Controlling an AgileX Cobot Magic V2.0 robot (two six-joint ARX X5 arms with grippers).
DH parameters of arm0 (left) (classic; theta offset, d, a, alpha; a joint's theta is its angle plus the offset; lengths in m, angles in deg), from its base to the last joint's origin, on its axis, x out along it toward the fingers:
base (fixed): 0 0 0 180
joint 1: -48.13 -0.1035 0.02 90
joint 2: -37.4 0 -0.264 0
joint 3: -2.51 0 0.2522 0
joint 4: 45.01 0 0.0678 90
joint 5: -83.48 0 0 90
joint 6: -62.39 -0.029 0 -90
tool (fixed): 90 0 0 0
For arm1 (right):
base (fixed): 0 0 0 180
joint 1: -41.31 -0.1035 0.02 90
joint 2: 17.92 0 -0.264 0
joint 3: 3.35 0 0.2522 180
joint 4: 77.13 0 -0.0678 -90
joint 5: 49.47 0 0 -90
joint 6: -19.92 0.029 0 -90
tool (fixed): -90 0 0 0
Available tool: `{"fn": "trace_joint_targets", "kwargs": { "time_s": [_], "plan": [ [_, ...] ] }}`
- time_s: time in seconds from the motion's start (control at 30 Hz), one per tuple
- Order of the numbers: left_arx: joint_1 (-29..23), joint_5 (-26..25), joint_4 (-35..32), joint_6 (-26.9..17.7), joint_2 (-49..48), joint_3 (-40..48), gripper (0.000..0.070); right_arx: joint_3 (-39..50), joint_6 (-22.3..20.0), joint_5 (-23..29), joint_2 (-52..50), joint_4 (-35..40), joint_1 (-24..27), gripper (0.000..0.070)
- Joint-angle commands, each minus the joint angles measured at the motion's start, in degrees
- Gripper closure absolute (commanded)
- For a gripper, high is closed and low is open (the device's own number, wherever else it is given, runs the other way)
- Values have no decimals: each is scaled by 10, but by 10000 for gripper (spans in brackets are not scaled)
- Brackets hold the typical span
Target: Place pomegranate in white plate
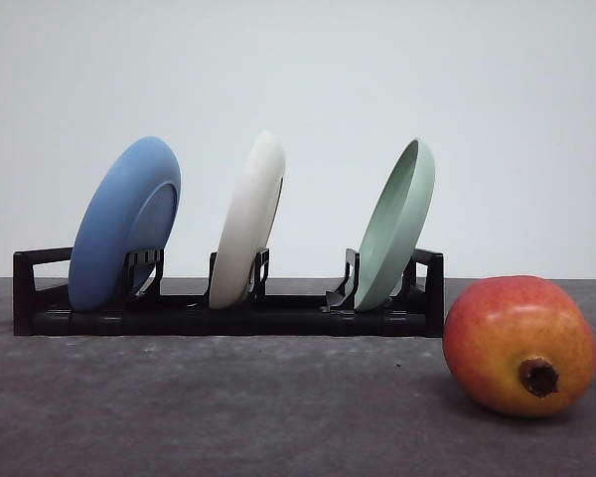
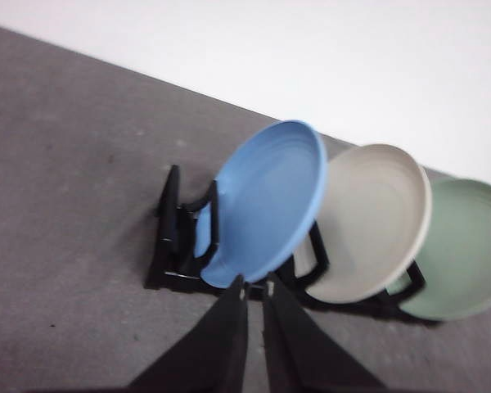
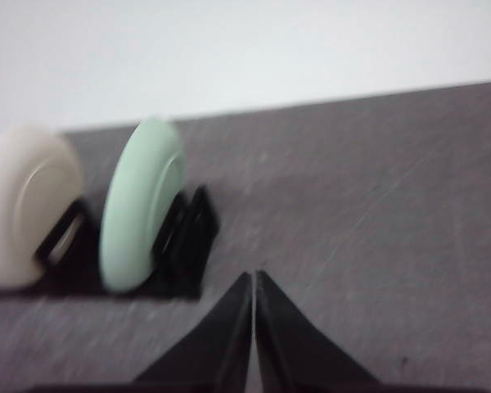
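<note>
The left pincer (image 2: 255, 288) shows in its wrist view as two black fingers drawn almost together with only a thin slit between the tips, holding nothing, poised over the dark grey matte surface (image 2: 74, 180) just in front of the rack. The right pincer (image 3: 254, 278) has its black fingers pressed together at the tips, also empty, above bare surface near the rack's end.

A black plastic dish rack (image 1: 228, 313) stands across the middle of the front view, and three plates sit on edge in its slots, all tilted the same way. The glossy blue round plate (image 1: 124, 224) is at the left, the off-white matte round plate (image 1: 250, 217) in the middle slot, and the pale green round plate (image 1: 397, 224) at the right — each held apart from its neighbour by the rack's uprights. So the white plate stands between the other two, near both.

The round red-orange pomegranate with yellowish patches (image 1: 519, 343) lies on the surface at the right, just beside the rack's right end and nearer the camera. Its dark brown crown nub (image 1: 538, 377) faces the camera, low and slightly right — its long axis runs roughly from the back left toward the front right.
</note>
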Motion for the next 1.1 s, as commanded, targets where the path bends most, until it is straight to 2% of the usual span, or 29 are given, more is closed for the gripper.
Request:
{"fn": "trace_joint_targets", "kwargs": {
  "time_s": [0.0, 0.23, 0.37, 0.53, 0.63, 0.7, 0.73, 0.83, 0.9, 1.07],
  "plan": [
    [-1, -16, 19, -44, 20, -31, 690, -38, -40, -18, 37, -20, 0, 700],
    [1, -65, 122, -117, 94, -113, 690, -177, -108, -83, 174, -147, -6, 700],
    [4, -92, 164, -148, 129, -142, 690, -222, -136, -95, 217, -197, -21, 700],
    [10, -100, 162, -149, 144, -149, 688, -230, -144, -95, 235, -221, -42, 700],
    [10, -100, 161, -148, 144, -149, 653, -230, -141, -94, 237, -223, -48, 697],
    [10, -100, 161, -147, 144, -149, 580, -230, -141, -94, 238, -224, -48, 608],
    [10, -100, 161, -145, 144, -149, 529, -230, -141, -95, 238, -224, -48, 537],
    [10, -100, 161, -135, 144, -149, 269, -230, -130, -95, 238, -224, -48, 232],
    [10, -100, 161, -132, 144, -149, 182, -230, -124, -95, 238, -224, -48, 178],
    [11, -102, 160, -130, 144, -149, 173, -230, -122, -95, 238, -226, -48, 178]
  ]
}}
